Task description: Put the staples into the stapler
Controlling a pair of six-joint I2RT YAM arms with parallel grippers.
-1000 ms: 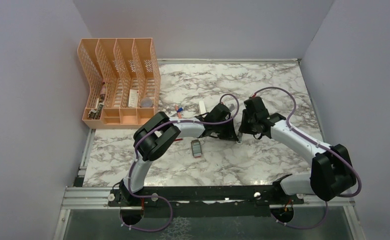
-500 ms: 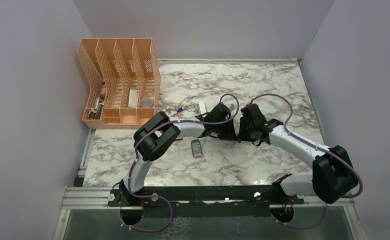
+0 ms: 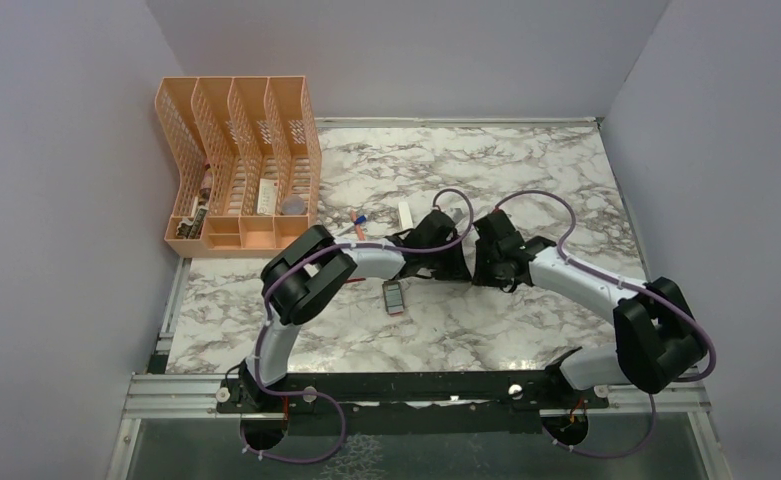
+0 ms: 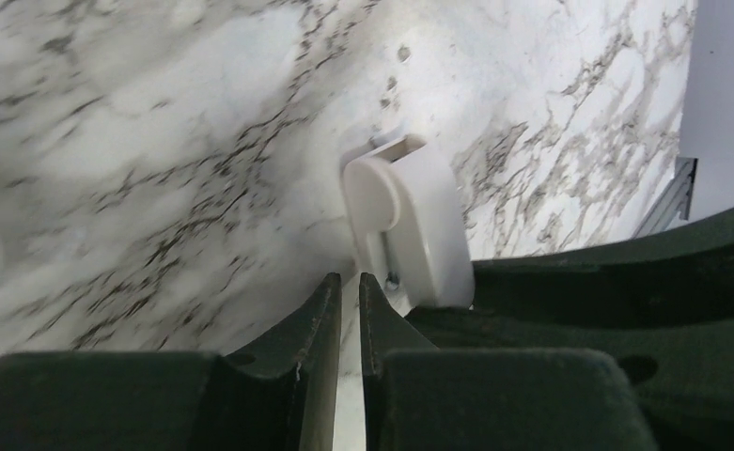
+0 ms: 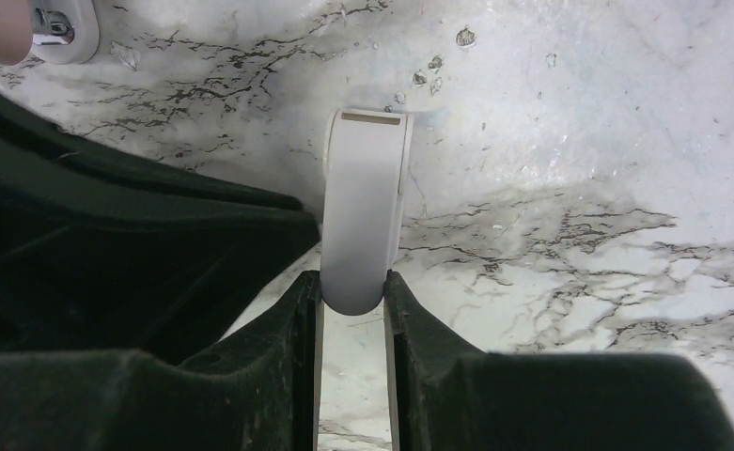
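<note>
An orange organizer [image 3: 181, 150] stands at the far left corner of the marble table [image 3: 546, 170]. A pen [image 3: 358, 217] lies just behind the left arm. The staple box [image 3: 394, 297] rests flat just in front of that arm, apart from both grippers; the staples themselves are too small to make out. At the table's centre the two grippers meet. The left gripper [image 4: 349, 287] has its jaws nearly together, with only a slit and nothing seen in it. Just to its right is the stapler [image 5: 365, 207], low over the marble. The right gripper [image 5: 353, 287] is clamped on its near, rounded end.
</note>
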